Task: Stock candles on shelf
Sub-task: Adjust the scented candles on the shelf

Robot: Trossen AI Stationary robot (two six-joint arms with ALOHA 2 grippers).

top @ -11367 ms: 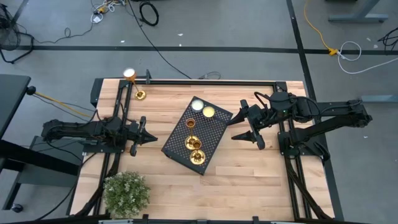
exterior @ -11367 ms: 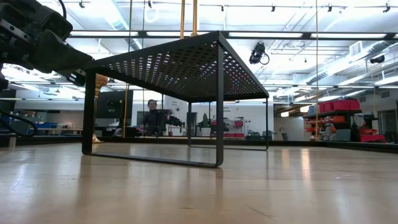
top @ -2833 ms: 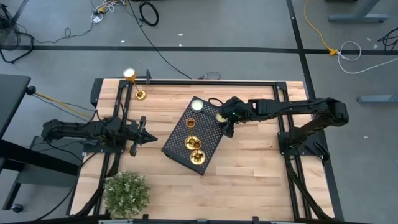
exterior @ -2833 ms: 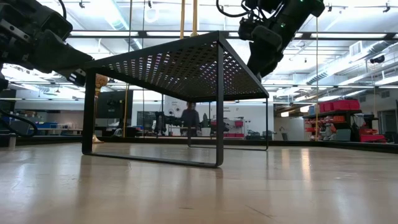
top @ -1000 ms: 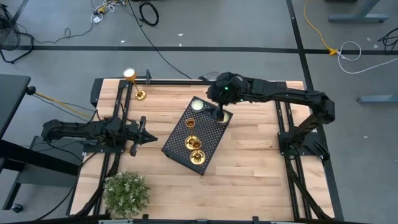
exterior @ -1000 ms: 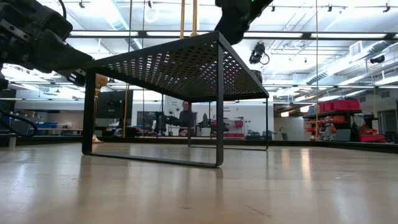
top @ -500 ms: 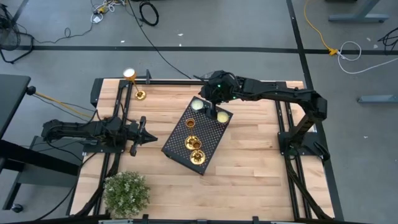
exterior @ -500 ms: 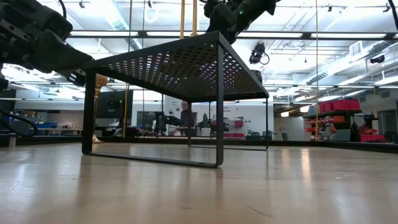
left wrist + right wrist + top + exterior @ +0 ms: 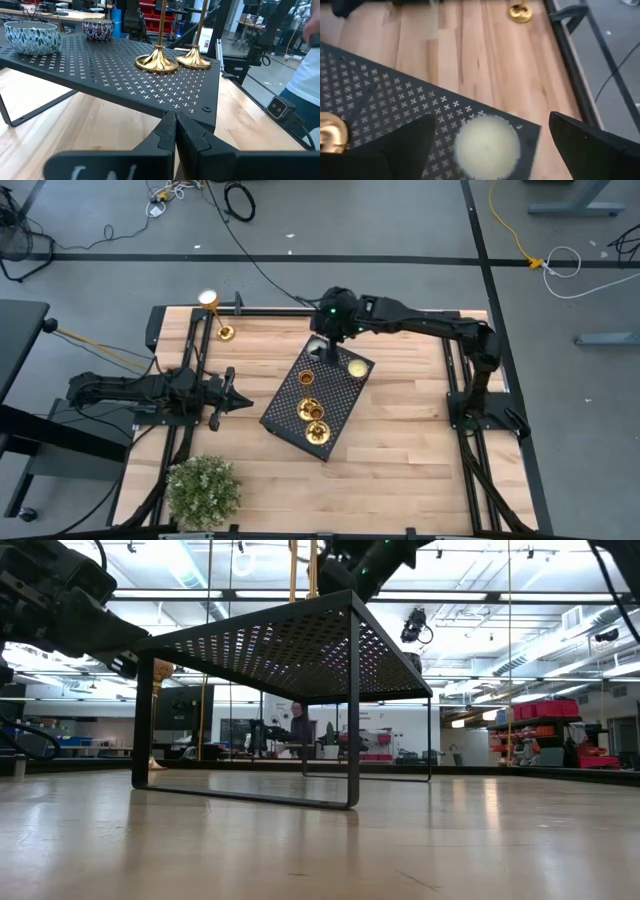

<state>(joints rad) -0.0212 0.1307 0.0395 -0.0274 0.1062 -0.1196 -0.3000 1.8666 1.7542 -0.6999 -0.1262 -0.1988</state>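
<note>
The black mesh shelf [image 9: 312,395] stands slantwise at mid table. Two gold candlesticks stand on it by their round bases [image 9: 157,62] [image 9: 194,60]. Their stems rise above the shelf in the low view [image 9: 293,568]. A third candlestick stands on the table by its base [image 9: 225,333] at the far left, its pale top [image 9: 208,300] above. My right gripper [image 9: 322,348] is open over the shelf's far corner. Its fingers [image 9: 395,150] stand on either side of a round cream candle [image 9: 487,145] there. My left gripper [image 9: 235,400] is shut and empty, left of the shelf.
A second round candle [image 9: 357,367] sits on the shelf's far right corner. In the left wrist view the two show as patterned bowls [image 9: 32,40] [image 9: 97,27]. A bushy green plant [image 9: 203,490] stands at the near left. Bare wood lies right of the shelf.
My right gripper has gone from above the round candle at the shelf's far right corner toward the table's left and far edge. It now hangs over the other round candle. One candle on the shelf has moved to the right, to the far right corner.
</note>
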